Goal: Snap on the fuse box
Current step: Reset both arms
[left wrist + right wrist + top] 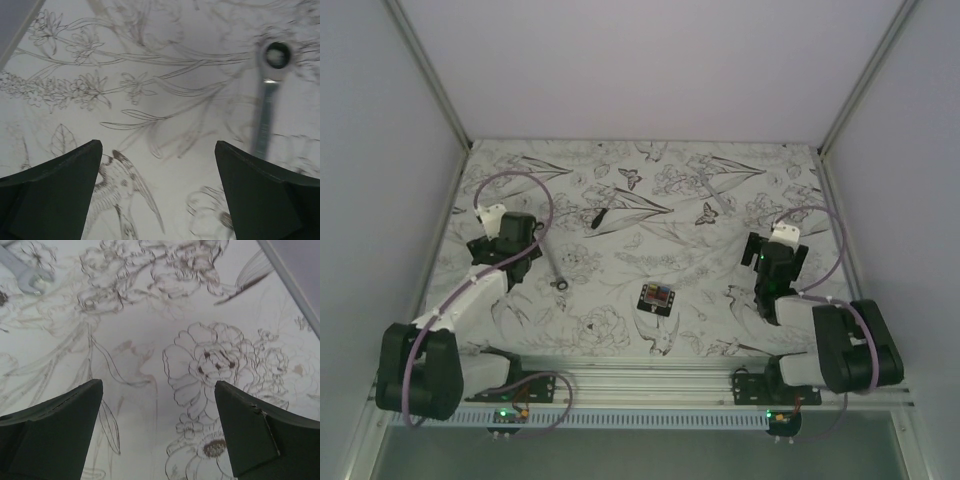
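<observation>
The fuse box is a small black square block with red, yellow and blue fuses on its top face. It lies on the flower-patterned table cover between the two arms, nearer the front, and neither wrist view shows it. My left gripper hovers to its far left, open, with only the printed cover between its fingers. My right gripper hangs to the fuse box's right, also open and holding nothing.
A metal ring wrench lies just right of the left gripper. A thin black stick-like tool lies farther back, and a second grey wrench lies back right. White walls enclose the table.
</observation>
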Controlling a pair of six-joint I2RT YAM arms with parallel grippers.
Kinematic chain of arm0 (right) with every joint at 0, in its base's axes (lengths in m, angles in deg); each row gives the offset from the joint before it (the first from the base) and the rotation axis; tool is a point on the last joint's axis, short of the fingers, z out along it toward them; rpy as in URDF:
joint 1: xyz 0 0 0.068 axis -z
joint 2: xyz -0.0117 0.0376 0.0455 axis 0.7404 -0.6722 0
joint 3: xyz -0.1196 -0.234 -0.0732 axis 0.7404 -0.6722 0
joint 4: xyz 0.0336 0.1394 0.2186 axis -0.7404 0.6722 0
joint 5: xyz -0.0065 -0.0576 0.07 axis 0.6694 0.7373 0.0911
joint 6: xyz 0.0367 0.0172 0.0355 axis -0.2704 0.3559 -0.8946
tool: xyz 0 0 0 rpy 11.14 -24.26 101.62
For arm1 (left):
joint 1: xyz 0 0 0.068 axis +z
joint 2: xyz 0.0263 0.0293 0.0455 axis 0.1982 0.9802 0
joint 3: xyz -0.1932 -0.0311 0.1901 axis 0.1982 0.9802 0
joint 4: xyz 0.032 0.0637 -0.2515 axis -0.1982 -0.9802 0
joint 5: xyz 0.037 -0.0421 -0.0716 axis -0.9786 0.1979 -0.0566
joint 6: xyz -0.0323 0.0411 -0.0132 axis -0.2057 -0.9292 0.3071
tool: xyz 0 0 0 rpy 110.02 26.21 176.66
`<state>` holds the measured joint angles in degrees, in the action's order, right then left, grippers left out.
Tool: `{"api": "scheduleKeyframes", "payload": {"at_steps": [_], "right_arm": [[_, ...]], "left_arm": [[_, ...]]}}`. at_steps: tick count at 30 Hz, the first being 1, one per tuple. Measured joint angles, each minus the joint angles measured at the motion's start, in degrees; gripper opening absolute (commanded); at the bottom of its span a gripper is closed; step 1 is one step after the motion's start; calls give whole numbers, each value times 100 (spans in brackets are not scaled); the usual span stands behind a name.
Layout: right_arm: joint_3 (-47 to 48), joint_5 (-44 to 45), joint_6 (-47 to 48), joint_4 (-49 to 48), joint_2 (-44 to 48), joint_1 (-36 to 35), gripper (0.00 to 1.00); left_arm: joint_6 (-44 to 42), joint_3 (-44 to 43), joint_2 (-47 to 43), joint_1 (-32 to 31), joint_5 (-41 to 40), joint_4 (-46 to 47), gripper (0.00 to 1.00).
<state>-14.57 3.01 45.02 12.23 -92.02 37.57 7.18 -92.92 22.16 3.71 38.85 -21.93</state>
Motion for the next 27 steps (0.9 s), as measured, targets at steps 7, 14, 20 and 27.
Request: {"api": "scheduleKeyframes", "payload": {"at_steps": [7, 14, 20, 27], "right_arm": [[-227, -313, 389, -1775, -531, 190, 100], [-352, -1115, 680, -2717, -992, 264, 100], [-334, -1453, 728, -2761, -1005, 367, 100], [-267, -1668, 723, -2695, -1005, 479, 100]], "left_arm": [[-1019, 859, 933, 271, -229, 1781, 100], [-2127, 1633, 1362, 273, 713, 4168, 100], [-2612, 1823, 1735, 339, 1554, 5322, 100], [-2728, 1825, 1777, 437, 1904, 5580, 100]]}}
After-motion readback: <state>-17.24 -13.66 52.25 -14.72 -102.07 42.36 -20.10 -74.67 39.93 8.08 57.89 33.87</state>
